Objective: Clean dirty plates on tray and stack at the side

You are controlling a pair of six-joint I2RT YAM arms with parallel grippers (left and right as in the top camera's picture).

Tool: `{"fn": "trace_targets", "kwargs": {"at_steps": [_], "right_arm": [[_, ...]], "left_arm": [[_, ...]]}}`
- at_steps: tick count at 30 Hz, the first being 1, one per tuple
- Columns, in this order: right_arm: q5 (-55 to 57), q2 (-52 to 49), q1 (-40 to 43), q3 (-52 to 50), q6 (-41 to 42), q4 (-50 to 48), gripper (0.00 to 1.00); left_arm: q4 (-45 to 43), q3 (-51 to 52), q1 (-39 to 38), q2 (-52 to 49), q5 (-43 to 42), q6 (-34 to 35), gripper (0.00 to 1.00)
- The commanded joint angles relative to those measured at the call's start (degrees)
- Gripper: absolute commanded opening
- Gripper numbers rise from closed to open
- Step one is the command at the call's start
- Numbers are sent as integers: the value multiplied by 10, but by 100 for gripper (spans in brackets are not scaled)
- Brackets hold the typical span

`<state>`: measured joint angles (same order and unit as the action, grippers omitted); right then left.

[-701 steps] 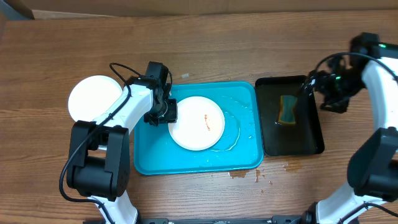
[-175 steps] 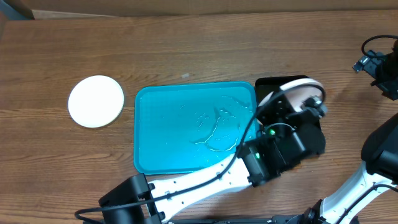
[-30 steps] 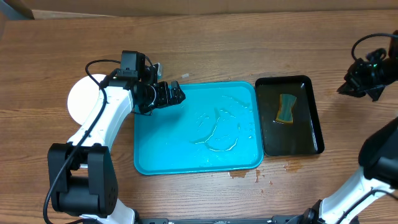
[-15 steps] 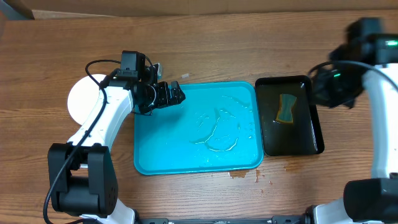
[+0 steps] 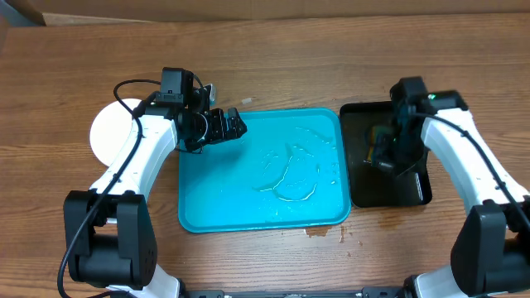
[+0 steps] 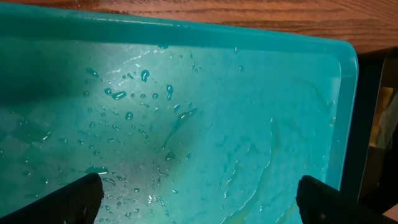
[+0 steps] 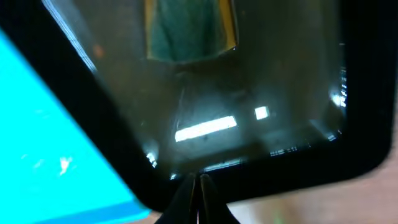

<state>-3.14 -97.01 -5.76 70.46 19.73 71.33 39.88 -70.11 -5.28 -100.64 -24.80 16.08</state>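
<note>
Plates [image 5: 112, 136] sit behind my wide-spread left pincer [image 5: 232, 126], tray [image 5: 248, 217] below it.
My right pincer [image 7: 194, 190] is pinched shut, empty; dropping it could shove the sponge [image 7: 186, 28] ahead, not grasp it.

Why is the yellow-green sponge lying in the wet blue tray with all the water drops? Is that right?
Not quite. The sponge is lying in the black tray, not the blue tray. The right wrist view shows it there. The blue tray is wet, as you said: the left wrist view shows only water drops on it.
</note>
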Motion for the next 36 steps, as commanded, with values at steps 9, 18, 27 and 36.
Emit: {"fn": "trace_targets", "kwargs": {"at_steps": [9,18,27,36], "right_arm": [[0,2,-1,-94,56,-60,4],[-16,2,-3,-137,54,-89,4],[-16,2,-16,-150,54,-71,4],[-17,2,-16,-150,59,-40,4]], "left_arm": [[2,4,-3,-2,2,-11,100],[2,4,-3,-2,2,-11,100],[2,4,-3,-2,2,-11,100],[2,4,-3,-2,2,-11,100]]}}
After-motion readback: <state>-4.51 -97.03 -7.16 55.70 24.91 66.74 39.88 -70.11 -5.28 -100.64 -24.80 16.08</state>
